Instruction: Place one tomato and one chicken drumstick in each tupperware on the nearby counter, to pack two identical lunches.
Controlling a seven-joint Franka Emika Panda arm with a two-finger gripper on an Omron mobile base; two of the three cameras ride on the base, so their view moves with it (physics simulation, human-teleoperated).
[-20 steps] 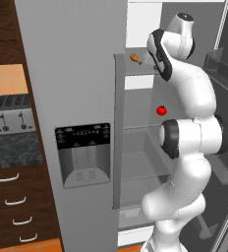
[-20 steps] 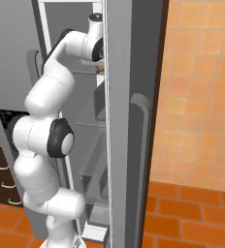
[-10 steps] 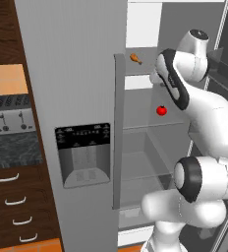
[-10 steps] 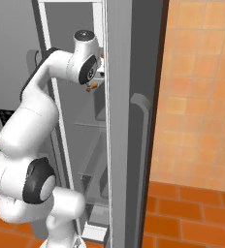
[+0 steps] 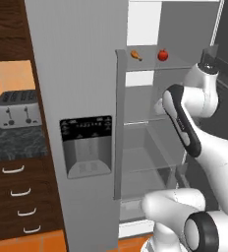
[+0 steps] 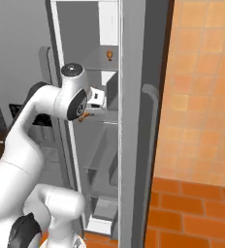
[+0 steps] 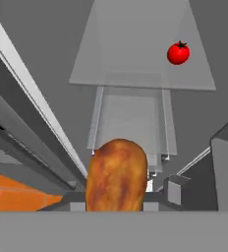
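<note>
A drumstick (image 7: 117, 174), pinched in the pincer (image 6: 85, 116), has been drawn out of the fridge (image 5: 76, 74), leaving tomato (image 5: 162, 54) and second drumstick (image 5: 135, 54) shelved, so carriage to the counter (image 5: 13, 142) follows.

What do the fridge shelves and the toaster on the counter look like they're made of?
The fridge shelves look like clear glass or plastic: the back wall shows through them, and the tomato sits on one. The toaster looks like brushed metal, silver-grey with dark slots. The counter looks like speckled dark stone.
</note>
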